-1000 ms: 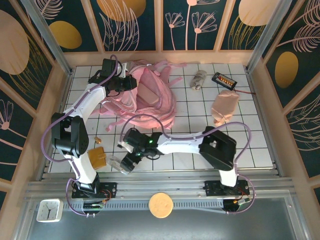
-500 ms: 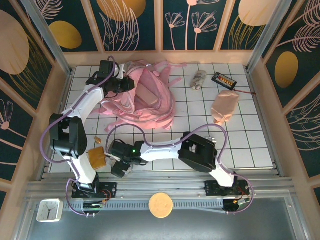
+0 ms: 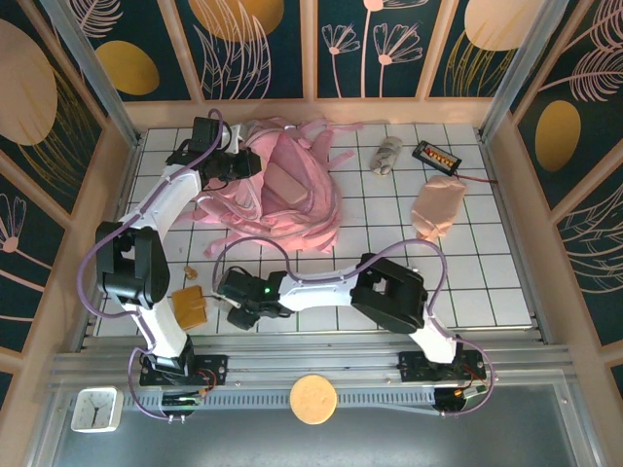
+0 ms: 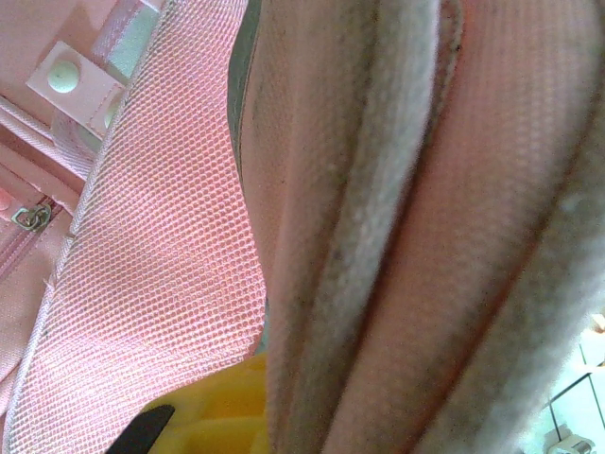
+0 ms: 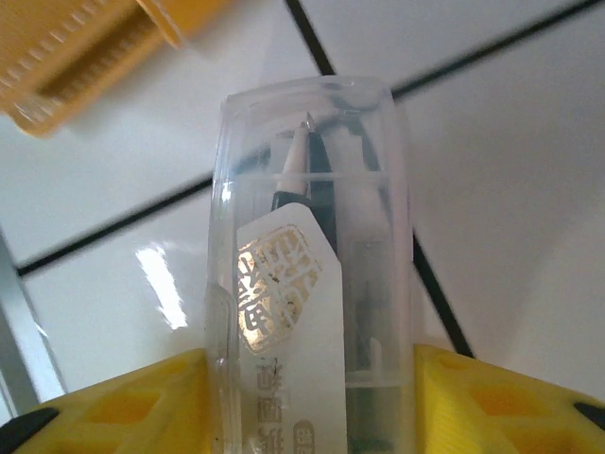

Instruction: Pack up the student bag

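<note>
1. An ochre ribbed block (image 3: 190,305) lies flat on the white-tiled bench (image 3: 487,282) at its near left, just left of my right pincer.
2. My left pincer (image 3: 241,163) is at the far left of the bench, clamped narrow on the left edge of the student bag (image 3: 292,195). In the left wrist view, pink mesh and padded fabric (image 4: 161,265) press against its yellow finger (image 4: 217,407).
3. My right pincer (image 3: 237,313) is low at the near left. Its yellow fingers (image 5: 132,407) are closing on both sides of a clear pen case (image 5: 312,236), which rests on the tiles.
4. The student bag lies slumped at far centre-left with its straps spread around it.
5. A grey roll (image 3: 387,156) lies right of the bag.
6. A black device (image 3: 435,156) sits at the far right, with a beige pouch (image 3: 435,211) just nearer.
</note>
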Controlling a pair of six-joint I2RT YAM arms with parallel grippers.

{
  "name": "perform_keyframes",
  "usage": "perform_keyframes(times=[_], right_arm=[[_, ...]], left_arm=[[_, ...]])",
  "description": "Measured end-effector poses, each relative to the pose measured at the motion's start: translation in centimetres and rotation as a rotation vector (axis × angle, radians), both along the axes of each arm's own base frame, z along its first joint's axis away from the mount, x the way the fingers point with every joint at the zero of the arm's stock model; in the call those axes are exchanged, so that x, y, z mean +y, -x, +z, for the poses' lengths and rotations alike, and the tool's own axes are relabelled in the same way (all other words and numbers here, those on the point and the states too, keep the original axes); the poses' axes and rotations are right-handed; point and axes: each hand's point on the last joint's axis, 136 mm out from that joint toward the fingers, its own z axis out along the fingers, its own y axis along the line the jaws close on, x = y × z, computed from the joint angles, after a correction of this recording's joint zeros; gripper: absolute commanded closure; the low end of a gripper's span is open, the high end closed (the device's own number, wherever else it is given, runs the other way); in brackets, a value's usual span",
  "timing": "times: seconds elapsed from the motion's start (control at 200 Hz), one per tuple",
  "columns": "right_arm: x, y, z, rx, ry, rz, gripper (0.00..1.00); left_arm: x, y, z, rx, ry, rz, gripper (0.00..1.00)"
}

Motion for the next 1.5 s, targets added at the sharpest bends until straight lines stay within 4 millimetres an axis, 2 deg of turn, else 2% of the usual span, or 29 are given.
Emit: perform_keyframes(times=[0.135,0.21,0.3,0.37,0.46,0.51,0.575,0.646,0.711,0.781,0.871,0.981,1.021,1.116,1.176,1.281,1.386,1.446,1.496], right_arm=[[-3.9,-1.2,0.4,0.005,0.014,-0.046,0.48],[-5.9,-1.8,1.6,0.011,-0.003,-0.075,0.48],[-7.7,-2.6,4.7,0.023,-0.083,-0.12,0.48],[-9.0,-3.8,8.2,0.04,-0.183,-0.177,0.48],[-11.2,-7.3,12.9,0.061,-0.329,-0.3,0.49],[-12.8,-10.4,15.2,0.076,-0.42,-0.391,0.5],[-15.1,-14.5,17.0,0.102,-0.509,-0.507,0.51],[-16.9,-18.7,17.3,0.148,-0.561,-0.62,0.52],[-17.1,-21.9,16.8,0.213,-0.588,-0.686,0.51],[-15.7,-24.9,15.5,0.284,-0.606,-0.716,0.51],[-13.1,-27.4,13.5,0.359,-0.611,-0.718,0.49],[-10.3,-29.6,11.3,0.429,-0.619,-0.725,0.31],[-9.5,-30.2,10.8,0.447,-0.623,-0.734,0.27],[-8.9,-30.7,10.4,0.458,-0.628,-0.741,0.17],[-9.0,-30.8,11.1,0.439,-0.641,-0.743,0.17],[-10.7,-29.3,11.9,0.392,-0.626,-0.759,0.17],[-12.5,-25.7,13.6,0.304,-0.584,-0.73,0.17],[-11.9,-22.2,15.0,0.245,-0.558,-0.668,0.17],[-10.3,-18.1,15.7,0.216,-0.536,-0.58,0.17]], left_arm=[[0.0,0.0,0.0,0.0,0.001,0.0,1.0],[0.0,0.0,0.0,0.0,0.001,0.0,1.0],[0.0,0.0,0.1,0.0,0.003,-0.001,1.0],[0.0,0.0,0.0,0.001,0.004,-0.001,1.0],[0.1,0.0,0.1,0.001,0.006,-0.002,1.0],[0.1,0.0,0.1,0.001,0.007,-0.002,1.0],[0.0,0.0,0.1,0.001,0.009,-0.004,1.0],[0.0,0.0,0.1,0.002,0.012,-0.006,1.0],[0.0,0.0,0.1,0.004,0.018,-0.004,1.0],[-0.1,0.0,0.1,0.003,0.023,-0.005,1.0],[-0.2,0.0,-0.1,0.002,0.037,-0.007,1.0],[-0.3,0.1,-0.2,0.0,0.049,-0.007,1.0],[-0.3,0.1,-0.2,-0.002,0.051,-0.007,1.0],[-0.3,0.1,-0.2,-0.001,0.053,-0.006,1.0],[-0.3,0.1,-0.1,-0.002,0.053,-0.005,1.0],[-0.3,0.1,-0.1,-0.002,0.055,-0.004,1.0],[-0.3,0.0,-0.1,-0.001,0.055,-0.004,1.0],[-0.3,-0.1,0.0,0.001,0.052,-0.001,1.0],[-0.2,-0.3,0.1,0.002,0.051,0.001,1.0]])
